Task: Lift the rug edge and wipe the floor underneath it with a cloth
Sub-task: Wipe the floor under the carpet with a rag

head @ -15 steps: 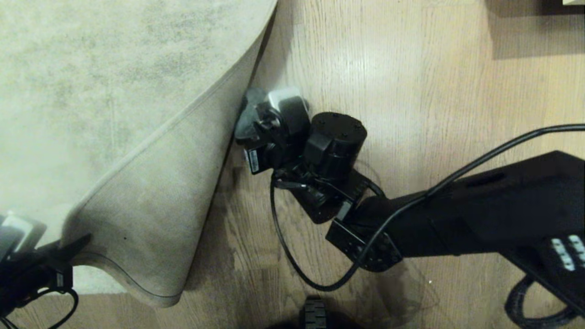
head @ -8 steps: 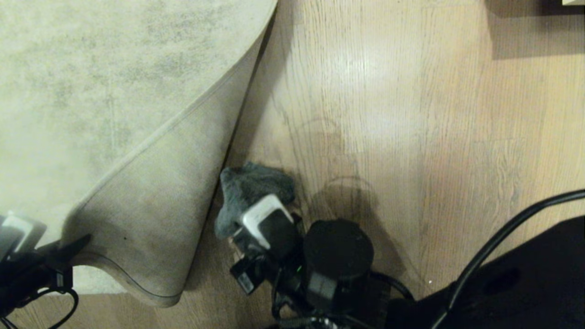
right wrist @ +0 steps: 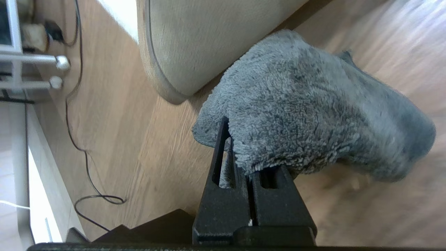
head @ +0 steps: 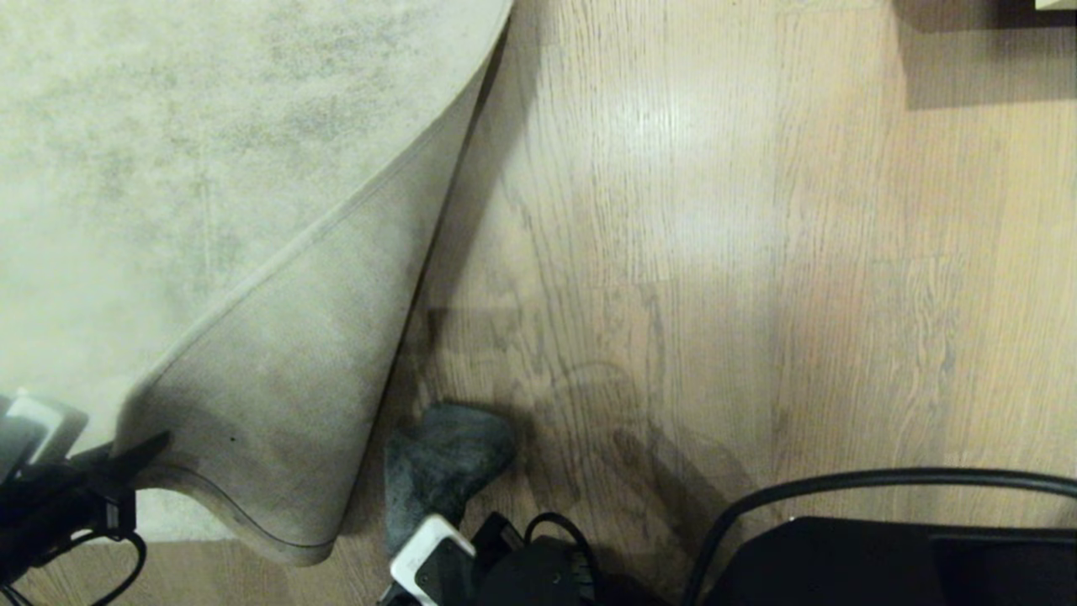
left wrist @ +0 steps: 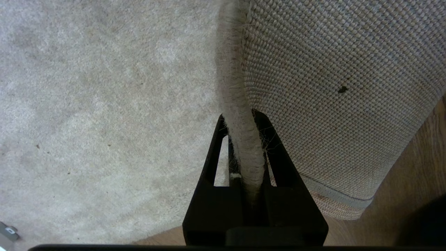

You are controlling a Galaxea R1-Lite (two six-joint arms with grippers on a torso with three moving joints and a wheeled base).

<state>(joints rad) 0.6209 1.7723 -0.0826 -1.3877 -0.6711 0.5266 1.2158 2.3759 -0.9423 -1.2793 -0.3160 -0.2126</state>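
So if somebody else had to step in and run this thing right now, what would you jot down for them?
Left gripper: jaws shut on the rug edge, holding the corner folded up with its backing showing.
Right gripper: jaws shut on the cloth, held above the floor beside the raised corner, near the robot's base.
Done: corner lifted; the cloth has swept back toward the robot along the rug's edge over the last second.
Left: probably more passes over the floor by the flap, judging by eye, then lower the rug.
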